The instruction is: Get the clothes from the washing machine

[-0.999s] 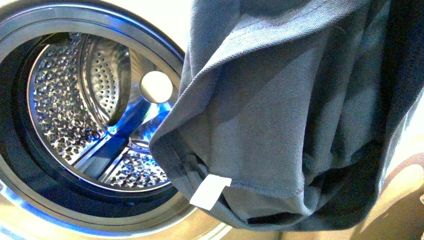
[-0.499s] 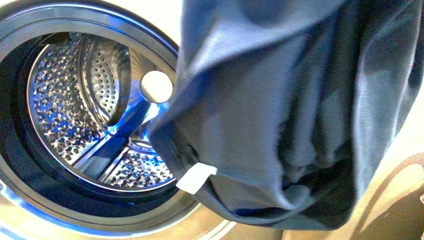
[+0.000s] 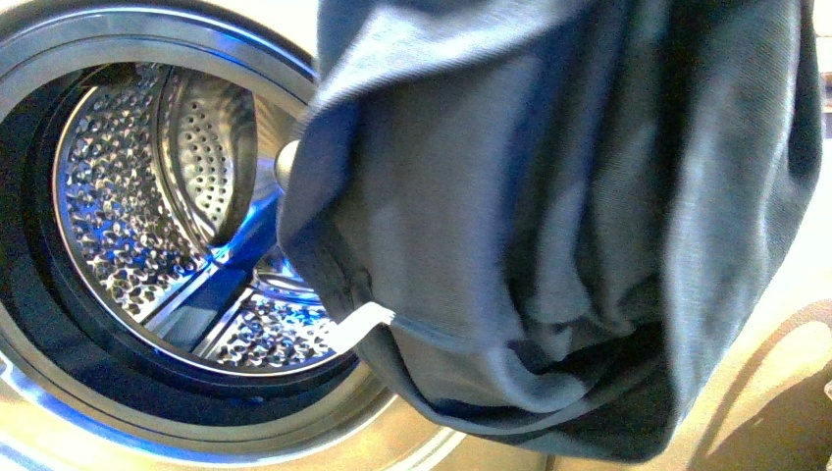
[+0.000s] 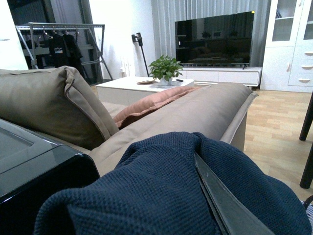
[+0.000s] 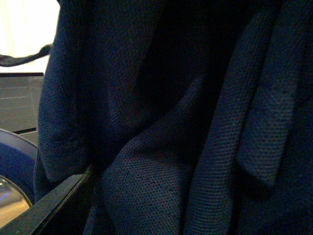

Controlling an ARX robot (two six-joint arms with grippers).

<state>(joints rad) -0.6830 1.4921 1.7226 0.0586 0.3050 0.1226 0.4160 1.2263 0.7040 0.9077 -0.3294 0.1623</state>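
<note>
One washing machine [image 3: 88, 432] fills the front view, its open mouth at nine o'clock. The perforated drum [image 3: 128, 216] is bare where it shows. The clothes [image 3: 549, 226], one blue-grey garment, hang outside the drum from twelve round to five o'clock. I judge they are held high so the hem clears the door ring. Fabric drapes over the left pincer [image 4: 222, 198] and crowds against the right pincer [image 5: 46, 208]. I cannot tell whether either is clenched on it, since cloth hides the jaws. Smallest, a white tag [image 3: 359, 325] dangles from the hem at seven o'clock. The likely next step is putting the garment into the drum.
</note>
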